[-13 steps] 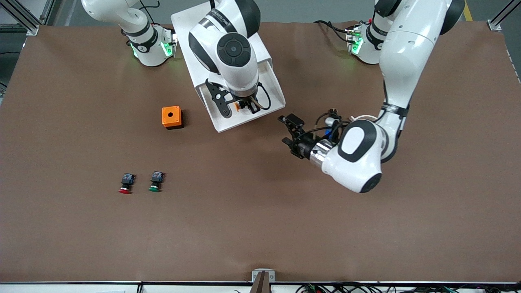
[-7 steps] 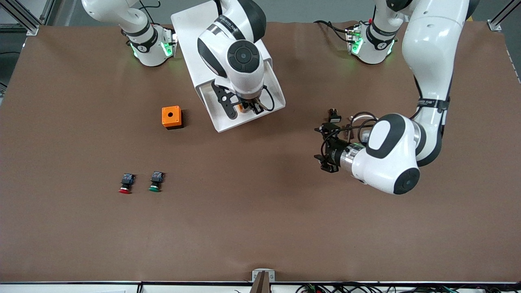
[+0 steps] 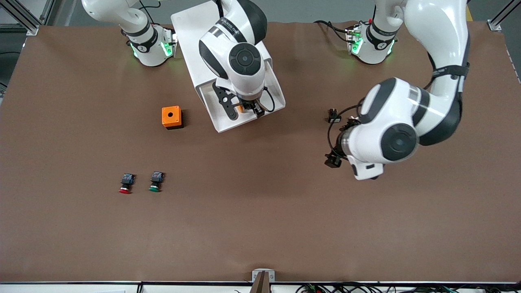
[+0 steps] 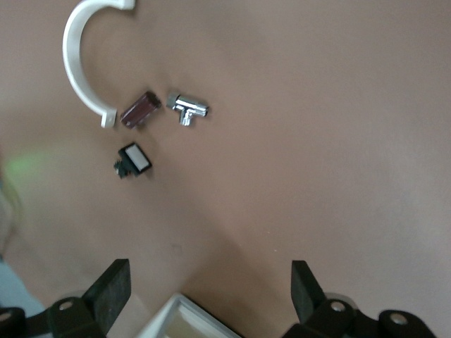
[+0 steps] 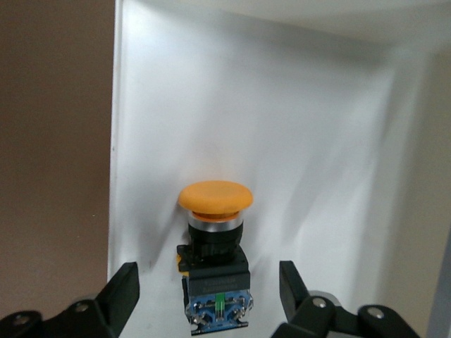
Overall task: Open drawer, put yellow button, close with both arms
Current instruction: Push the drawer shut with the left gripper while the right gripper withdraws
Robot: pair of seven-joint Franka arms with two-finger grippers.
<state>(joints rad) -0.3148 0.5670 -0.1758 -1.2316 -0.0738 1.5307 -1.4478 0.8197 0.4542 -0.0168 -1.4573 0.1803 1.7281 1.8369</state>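
Yellow button (image 5: 215, 262): round yellow-orange mushroom cap, silver collar under it, black boxy body, blue terminal block with a green strip at the base. It lies on its side on the floor of the open white drawer (image 5: 296, 141), near one side wall.

Right gripper (image 5: 208, 292) sits over the drawer, fingers spread wide, one either side of the button body, not touching it. In the front view the right gripper (image 3: 243, 107) is low inside the drawer (image 3: 273, 87), with the orange cap visible beside it.

Left gripper (image 4: 211, 296) hangs over a few small parts on the brown table (image 3: 260, 219) toward the left arm's end, fingers released and apart, holding nothing.

Right arm forearm band has printed lettering, unreadable.
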